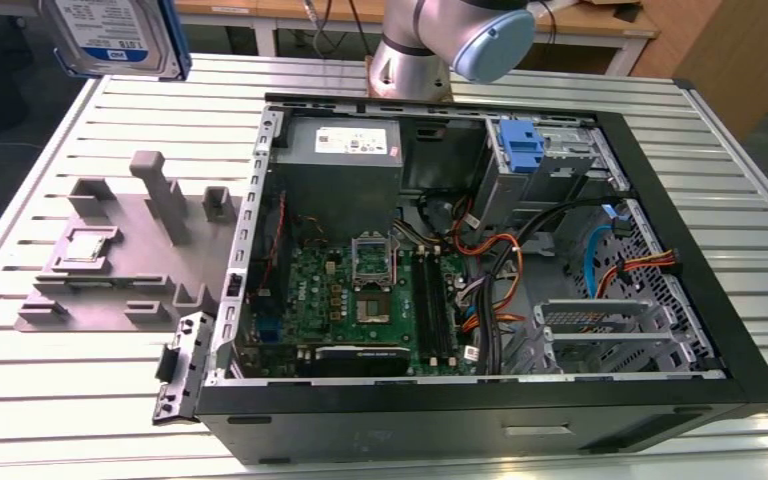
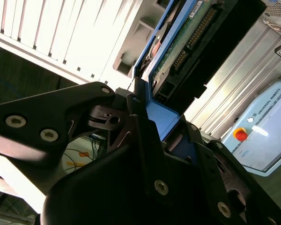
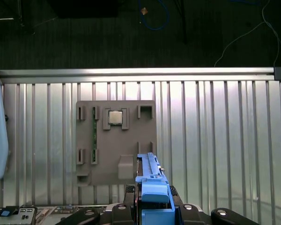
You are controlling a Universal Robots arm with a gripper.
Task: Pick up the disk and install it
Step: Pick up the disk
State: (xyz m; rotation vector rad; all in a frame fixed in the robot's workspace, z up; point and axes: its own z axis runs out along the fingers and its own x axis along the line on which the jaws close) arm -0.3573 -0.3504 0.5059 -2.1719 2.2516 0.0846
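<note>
So the disk (image 1: 115, 35) (image 2: 187, 42) (image 3: 152, 187) is up in the air, blue carrier and all, clamped edge-on in the gripper (image 2: 150, 117) (image 3: 152, 208), whose jaws are closed tight on the carrier frame. Looking down in the first wrist view, it hangs over the grey fixture plate (image 3: 114, 140) (image 1: 131, 250), which sits near the table's (image 1: 64, 400) edge on the exterior view's left. The open computer case (image 1: 704, 330) lies beside the plate, with a bare blue bracket (image 1: 524, 145) standing at its far side.
</note>
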